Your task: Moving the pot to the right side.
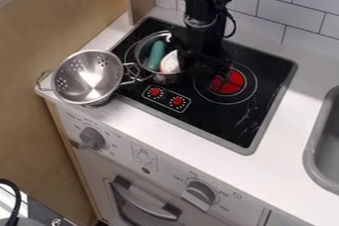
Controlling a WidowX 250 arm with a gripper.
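Bearing small print (223, 194), the front panel (171, 170) sits below the pot (168, 78).

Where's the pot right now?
In the camera view, the pot is on the left side of the stove, between the colander and the red burner.

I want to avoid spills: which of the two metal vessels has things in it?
The pot on the stovetop, holding a green item; the perforated colander shows bare metal inside.
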